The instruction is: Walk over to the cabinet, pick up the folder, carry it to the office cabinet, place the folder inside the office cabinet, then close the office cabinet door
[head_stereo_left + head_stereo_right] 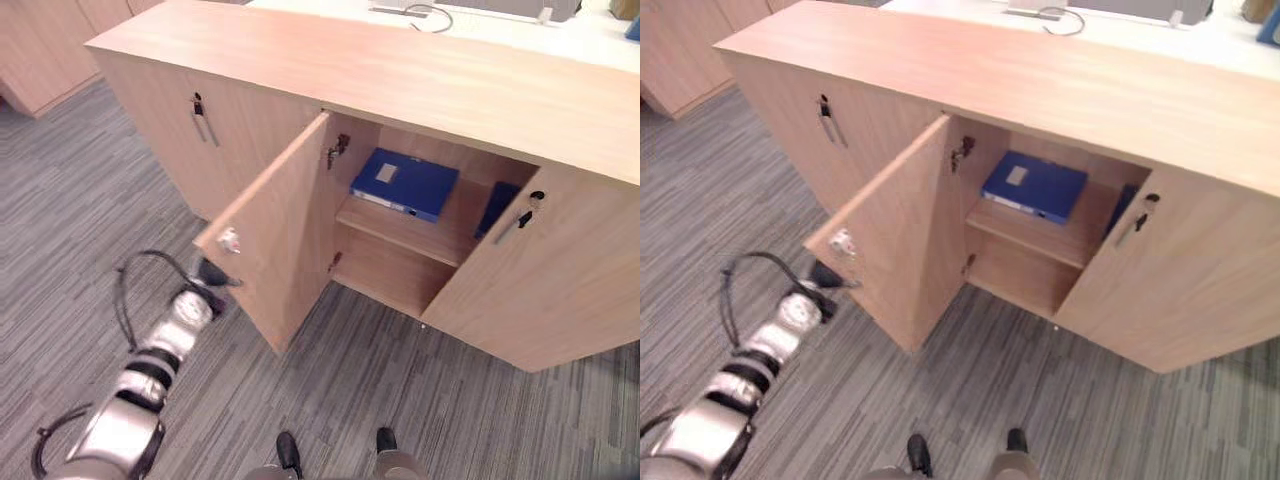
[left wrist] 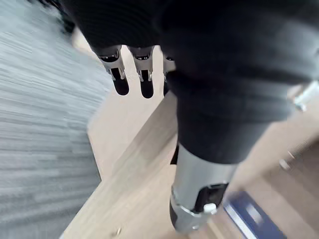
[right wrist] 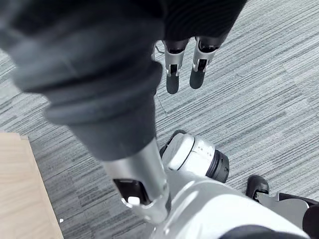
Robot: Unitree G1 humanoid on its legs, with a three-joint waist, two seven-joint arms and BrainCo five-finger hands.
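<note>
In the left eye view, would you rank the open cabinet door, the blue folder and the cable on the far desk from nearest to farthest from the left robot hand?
1. Open cabinet door, right beside the left robot hand.
2. Blue folder, on the shelf inside.
3. Cable, on the desk behind.

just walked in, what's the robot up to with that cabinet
The blue folder already lies flat on the shelf inside the office cabinet. The cabinet's left door stands wide open. The left robot hand is by that door's outer face near its free edge, fingers straight, apparently about to push it shut. The right robot hand hangs open over the carpet, holding nothing.
</note>
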